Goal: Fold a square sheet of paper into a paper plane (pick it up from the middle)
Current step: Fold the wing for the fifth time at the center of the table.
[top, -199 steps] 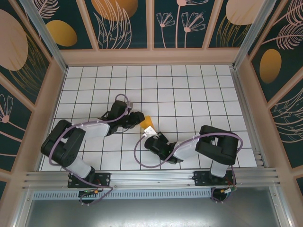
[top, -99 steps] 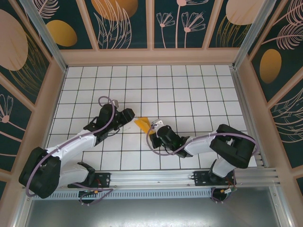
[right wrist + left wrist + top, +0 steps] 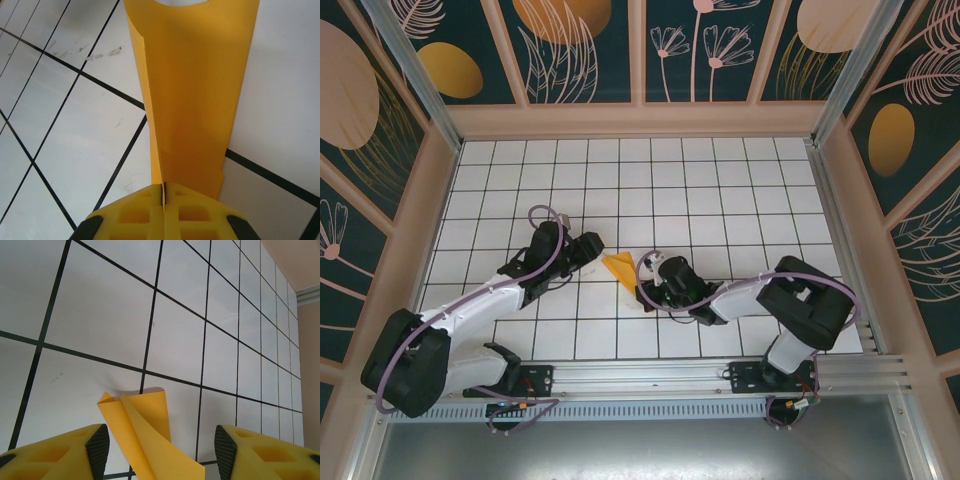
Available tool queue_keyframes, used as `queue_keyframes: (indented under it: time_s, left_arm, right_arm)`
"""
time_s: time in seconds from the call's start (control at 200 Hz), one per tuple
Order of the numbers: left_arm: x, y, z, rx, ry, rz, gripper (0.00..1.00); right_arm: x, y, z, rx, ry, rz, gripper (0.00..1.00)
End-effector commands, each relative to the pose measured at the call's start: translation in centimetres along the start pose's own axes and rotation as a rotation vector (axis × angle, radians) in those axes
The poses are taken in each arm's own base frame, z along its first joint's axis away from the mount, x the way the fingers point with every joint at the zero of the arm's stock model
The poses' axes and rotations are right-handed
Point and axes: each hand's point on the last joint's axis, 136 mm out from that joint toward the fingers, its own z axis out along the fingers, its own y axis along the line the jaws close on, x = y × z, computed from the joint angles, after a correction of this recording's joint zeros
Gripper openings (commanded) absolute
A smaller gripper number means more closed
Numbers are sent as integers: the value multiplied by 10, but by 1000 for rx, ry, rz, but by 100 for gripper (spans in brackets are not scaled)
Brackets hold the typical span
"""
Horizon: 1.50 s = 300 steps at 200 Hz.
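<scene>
**A:** Where is the sheet of paper (image 3: pixel 621 268) lying?

**B:** It is sitting near the middle of the gridded table (image 3: pixel 720 190), between the two arms. It is partly folded, with a flap crossing it. From above it is looking like a small pointed wedge, and its near end is disappearing under the right gripper (image 3: pixel 641 289).

**A:** Is that gripper holding it?

**B:** Yes. In the right wrist view its yellow fingers (image 3: pixel 195 216) are pressing tight together, and the narrow end of the paper is going in between them. How far it is reaching inside is hidden. The far end is curling upward and running off the top of the picture.

**A:** And the left gripper (image 3: pixel 161 446)?

**B:** Its jaws are standing apart, one finger at each lower corner, their bodies being cut off by the bottom edge. The paper is pointing down into the space between them, and its lower part is also being cut off. A sliver of table is showing between the left pad and the paper, so they are apart there. Closer to the camera I cannot tell.

**A:** And from above?

**B:** The left gripper's tips are sitting just beside the paper's left edge, too dark and small to read.
</scene>
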Motion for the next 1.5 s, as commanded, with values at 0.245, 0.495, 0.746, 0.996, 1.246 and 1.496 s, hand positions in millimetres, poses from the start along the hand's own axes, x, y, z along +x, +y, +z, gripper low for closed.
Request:
queue_keyframes:
  time_s: [0.245, 0.495, 0.746, 0.996, 1.246, 1.496]
  left_arm:
    - [13, 12, 2, -11, 29, -19, 59]
    - [16, 5, 6, 29, 51, -27, 59]
    - [24, -15, 20, 112, 135, -155, 65]
    - [31, -9, 31, 42, 194, -261, 70]
    - [50, 14, 47, -92, 286, -337, 62]
    - [50, 26, 37, -152, 252, -398, 64]
  right_arm:
    - [2, -1, 4, -45, 32, 102, 0]
    - [9, -14, 6, 33, 60, 79, 2]
    - [5, -17, 9, 107, 54, -7, 2]
    - [1, -11, 16, 185, 33, -157, 1]
    - [0, -1, 20, 231, 7, -267, 1]
    - [2, -1, 22, 251, -7, -287, 1]
